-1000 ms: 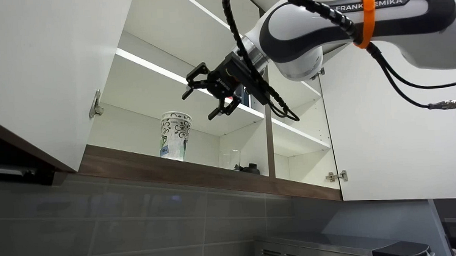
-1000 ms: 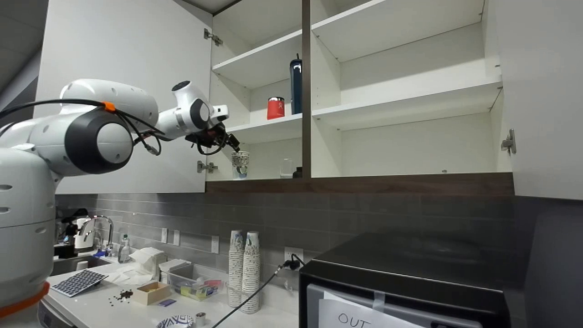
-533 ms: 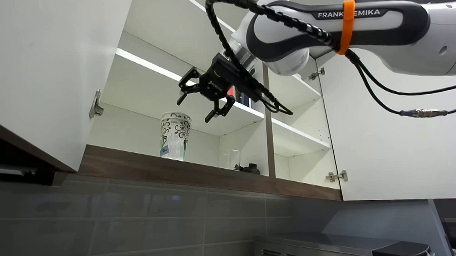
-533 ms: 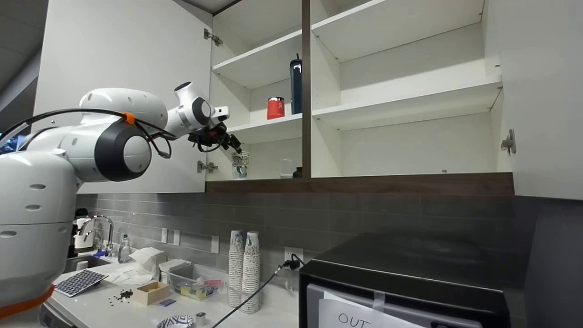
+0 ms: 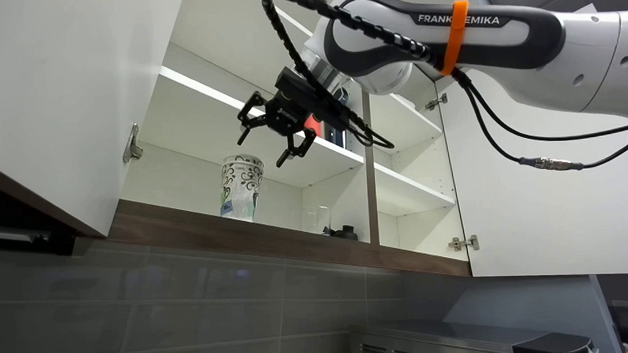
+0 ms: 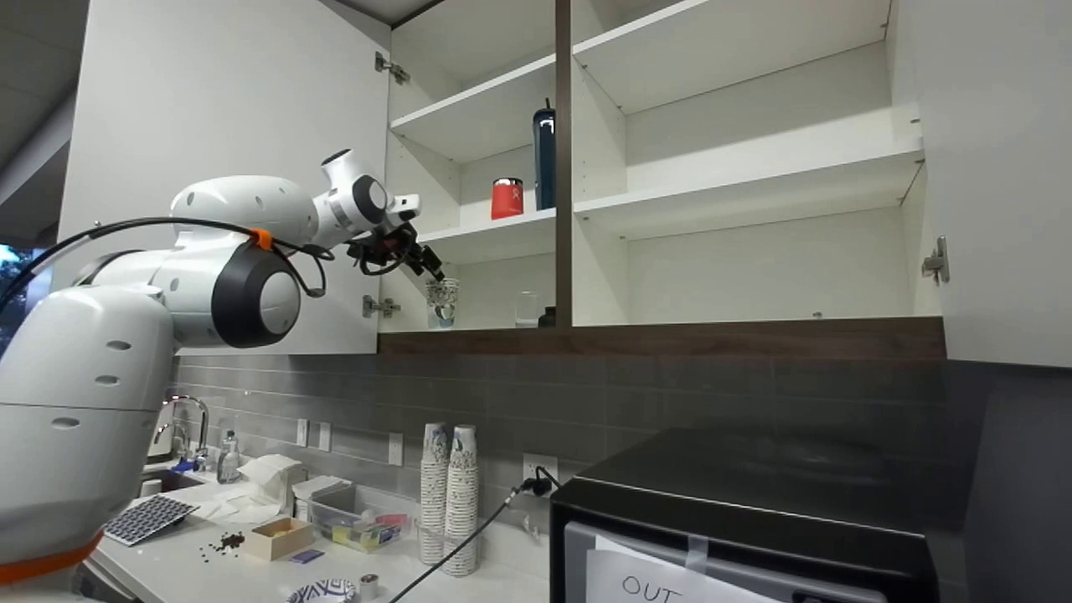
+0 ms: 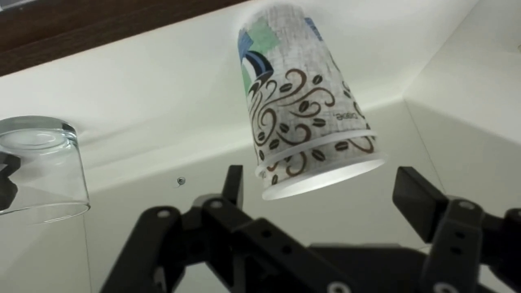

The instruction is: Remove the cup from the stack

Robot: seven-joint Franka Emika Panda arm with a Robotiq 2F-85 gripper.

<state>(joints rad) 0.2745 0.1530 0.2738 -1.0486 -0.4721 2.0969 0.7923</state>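
Hovering near stack of nested cups (image 7: 307, 101), tool (image 5: 259, 154) spread wide, fingers (image 7: 419, 203) standing clear of it.

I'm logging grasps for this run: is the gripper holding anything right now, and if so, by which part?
Nothing is held: the gripper is open, both fingertips clear of the stack of two paper cups.

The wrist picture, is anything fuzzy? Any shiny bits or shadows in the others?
Wrist view: the black gripper fingers seem fuzzier than the nested white paper cups with brown swirls; in an exterior view, a bluish glint on glossy grey wall tiles; in an exterior view, slanting shade across the white cabinet back panel.
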